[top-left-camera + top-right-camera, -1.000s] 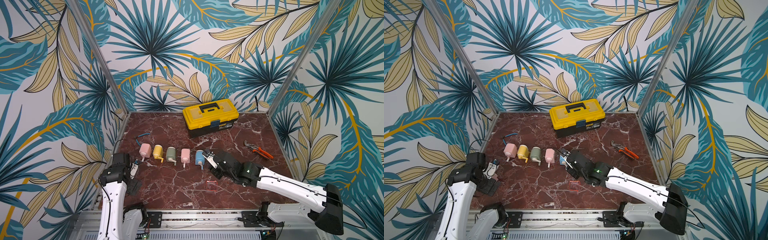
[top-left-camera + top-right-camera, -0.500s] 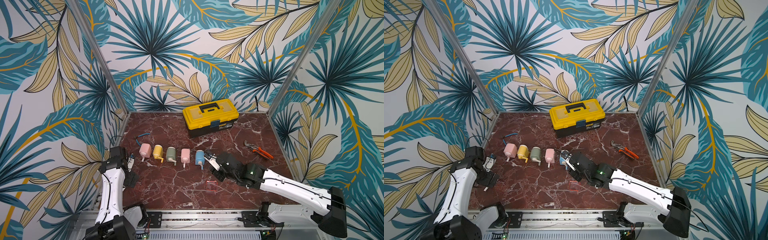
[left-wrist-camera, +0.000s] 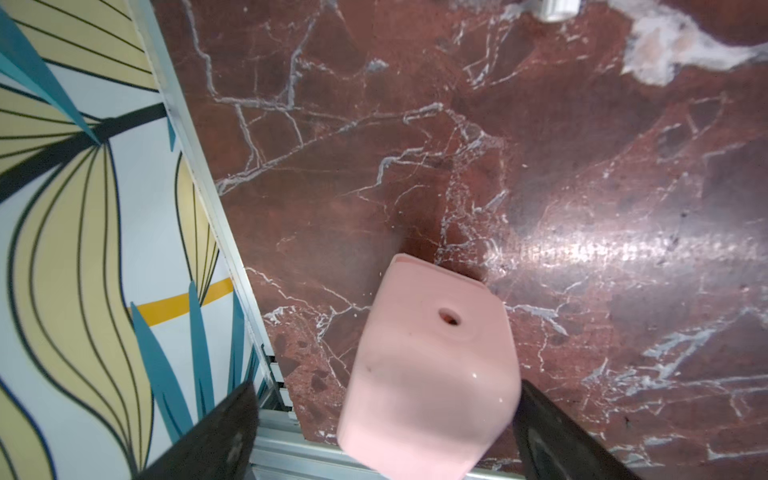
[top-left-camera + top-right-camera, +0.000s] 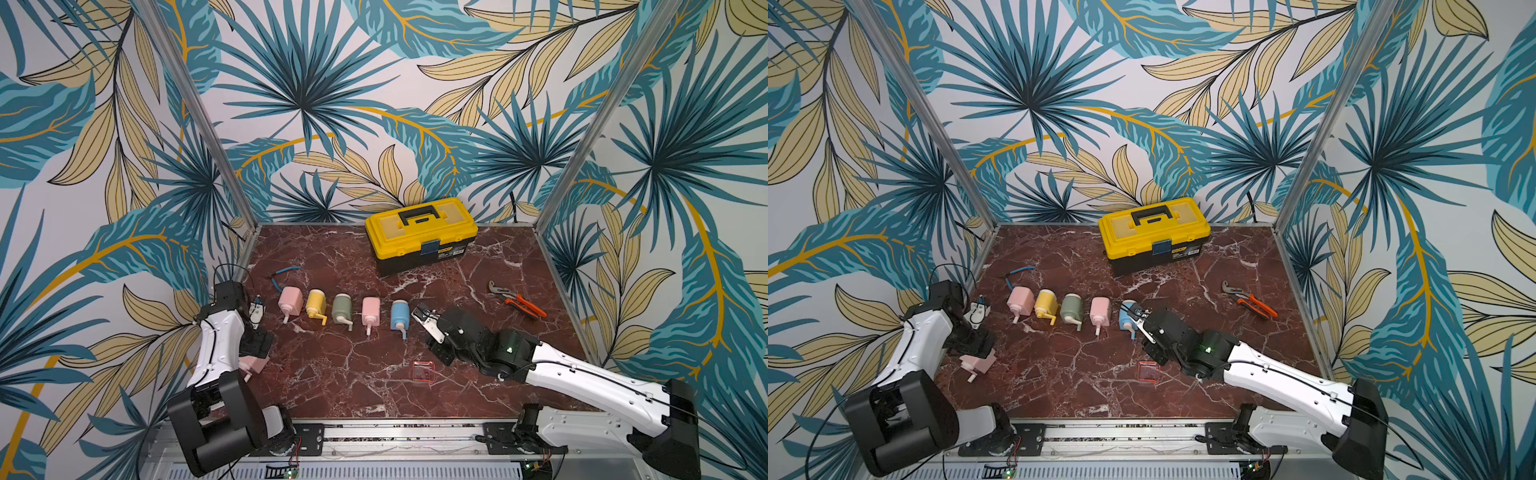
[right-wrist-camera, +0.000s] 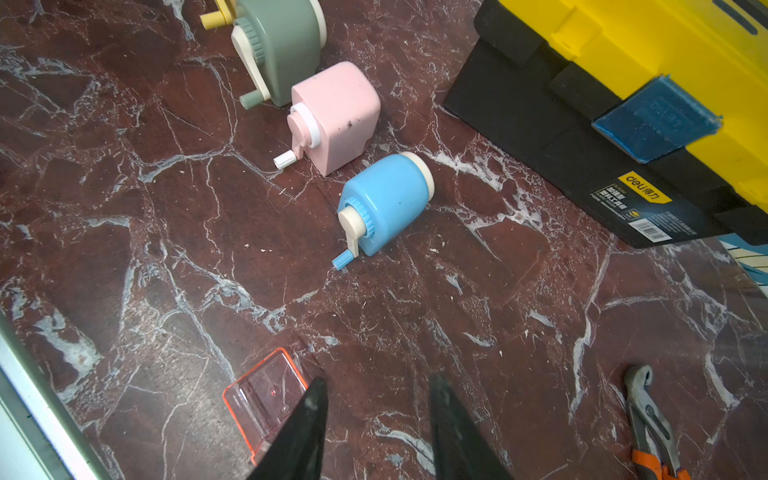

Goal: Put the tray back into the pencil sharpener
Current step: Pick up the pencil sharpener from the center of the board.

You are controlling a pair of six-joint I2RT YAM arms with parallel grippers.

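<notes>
The left gripper (image 3: 386, 384) has swung astride the boxy pink plastic pencil sharpener (image 3: 432, 365), jaws apart, ready to clamp. The right gripper (image 5: 378, 378) hovers parted and empty near the clear orange tray (image 5: 266, 399).

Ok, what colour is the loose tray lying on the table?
Clear with an orange-red tint and rim; the tray shows best in the right wrist view.

Pink, boxy pencil sharpener (image 4: 978, 360) sits at the bench's (image 4: 332, 395) 8 o'clock edge. The clear orange tray (image 4: 424, 371) lies separate, toward 6 o'clock, well apart.
</notes>
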